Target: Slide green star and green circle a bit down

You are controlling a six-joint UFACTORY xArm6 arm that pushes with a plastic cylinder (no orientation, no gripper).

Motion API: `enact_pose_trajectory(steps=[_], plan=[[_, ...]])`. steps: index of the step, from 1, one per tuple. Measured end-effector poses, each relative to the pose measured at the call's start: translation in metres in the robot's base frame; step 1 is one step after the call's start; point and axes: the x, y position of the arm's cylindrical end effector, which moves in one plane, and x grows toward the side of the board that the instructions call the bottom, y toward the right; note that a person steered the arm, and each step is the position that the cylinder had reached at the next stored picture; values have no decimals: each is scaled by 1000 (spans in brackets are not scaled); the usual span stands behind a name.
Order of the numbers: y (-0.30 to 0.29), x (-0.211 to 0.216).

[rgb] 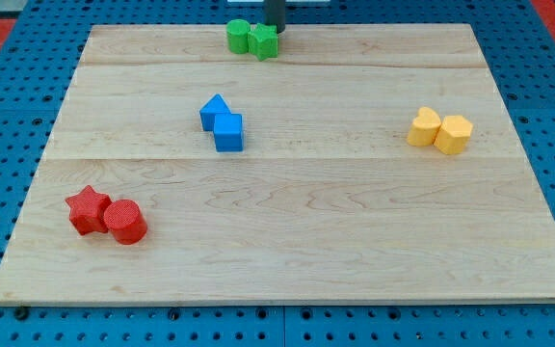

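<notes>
The green circle and the green star sit touching side by side at the view's top edge of the wooden board, the circle on the left. My tip is a dark rod coming down from the view's top. Its end stands just above and to the right of the green star, close to or touching it.
Two blue blocks, a triangle-like one and a cube, sit left of centre. Two yellow blocks sit at the right. A red star and a red cylinder sit at the lower left. Blue pegboard surrounds the board.
</notes>
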Motion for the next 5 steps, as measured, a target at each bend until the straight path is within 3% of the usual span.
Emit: enact_pose_trajectory(steps=[4, 5], plan=[[-100, -2], [-88, 8]])
